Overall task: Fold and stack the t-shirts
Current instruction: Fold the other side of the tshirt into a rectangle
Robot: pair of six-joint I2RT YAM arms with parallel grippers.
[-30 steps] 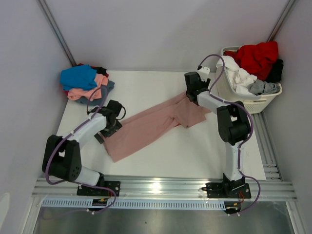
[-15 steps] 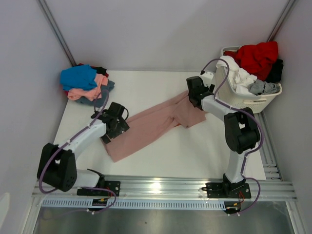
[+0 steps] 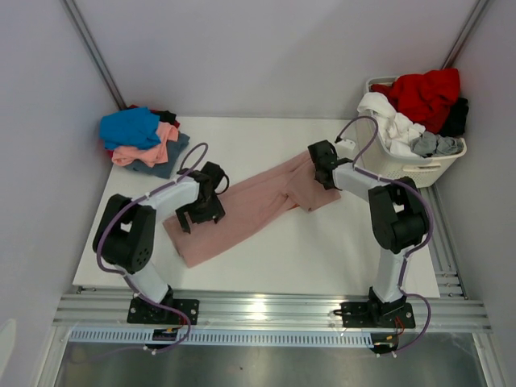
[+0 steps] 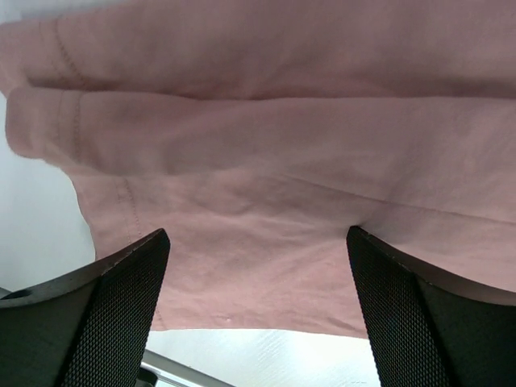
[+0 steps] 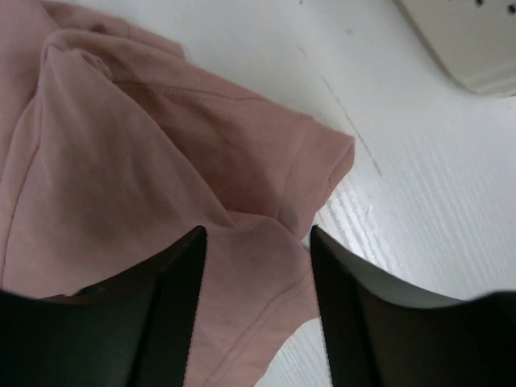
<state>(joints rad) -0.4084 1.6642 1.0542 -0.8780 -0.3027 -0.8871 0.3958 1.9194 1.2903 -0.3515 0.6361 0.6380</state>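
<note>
1. while both arms hover over it, the dusty-pink t-shirt point(image 3: 258, 203) lies as a long band on the table point(image 3: 322, 258); its long axis slants from the end nearest the laundry basket point(image 3: 403, 171) to the end farthest from it.
2. left gripper point(image 4: 256, 234): jaws spread wide and pinching nothing, low over the hemmed end far from the basket, with cloth directly beneath it.
3. right gripper point(image 5: 258, 230): jaws parted above the sleeve end just beside the basket; no cloth appears nipped.
4. judgement: each arm is nearer its own end, so the fold likely runs across the band's length.
5. stacked t-shirts point(image 3: 141, 141): well apart from the basket, at the table's opposite far corner.
</note>
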